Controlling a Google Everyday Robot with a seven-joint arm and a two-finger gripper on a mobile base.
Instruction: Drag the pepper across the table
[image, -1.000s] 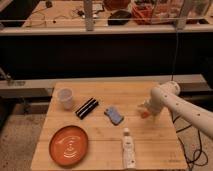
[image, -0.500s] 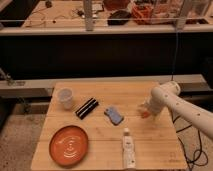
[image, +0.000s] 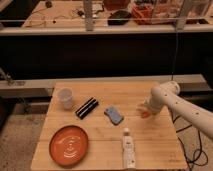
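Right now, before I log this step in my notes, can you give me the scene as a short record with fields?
claw: open, low over the right side of the table, just above the pepper
pepper: small, orange, lying on the table; contact with the claw unclear
table: light wood
plate: orange, front left
cup: white, back left
middle items: black bar, blue object, white bottle

Small orange pepper (image: 145, 114) on pale wooden table (image: 100, 142) near its right edge, at the gripper's (image: 144, 107) jaws
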